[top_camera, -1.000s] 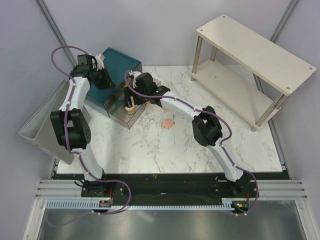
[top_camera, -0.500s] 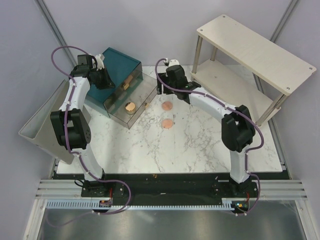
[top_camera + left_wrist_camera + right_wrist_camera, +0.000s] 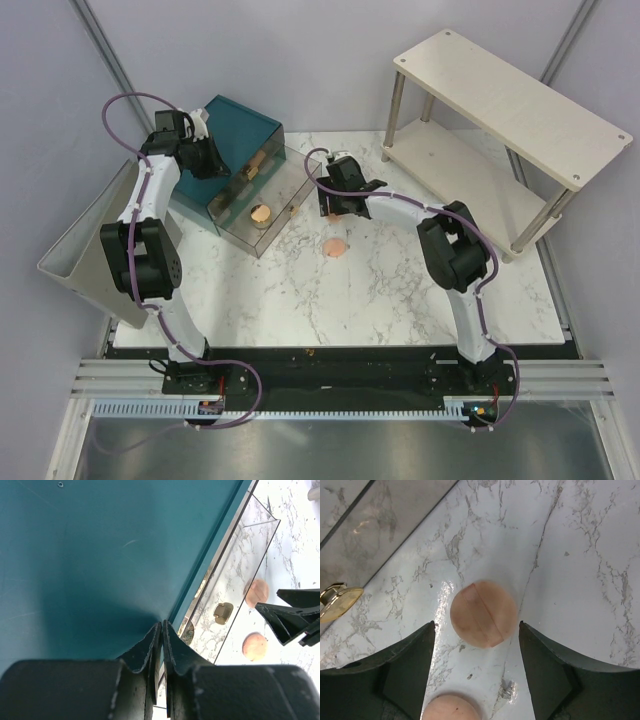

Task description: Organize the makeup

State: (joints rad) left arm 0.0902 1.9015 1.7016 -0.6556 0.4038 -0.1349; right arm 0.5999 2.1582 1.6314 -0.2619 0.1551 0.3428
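Right pincer [image 3: 476, 626] agape over peach disc [image 3: 484, 614] (second disc [image 3: 451, 707], drawer [image 3: 365, 525] close); left pincer [image 3: 161, 630] clenched.

I am seeing the box [image 3: 240, 125] sitting at the rear left of the bench [image 3: 400, 290], its drawer [image 3: 285, 215] sticking out toward the front right. A tin [image 3: 259, 212] is lying in that drawer. Right of the drawer, two discs are lying on the bench. The far disc [image 3: 484, 613] is sitting directly under the right end effector [image 3: 476, 626], and the near disc [image 3: 336, 246] is just in front of it. The left end effector [image 3: 161, 625] is hanging over the box top. A shelf rack [image 3: 505, 95] is standing at the rear right.
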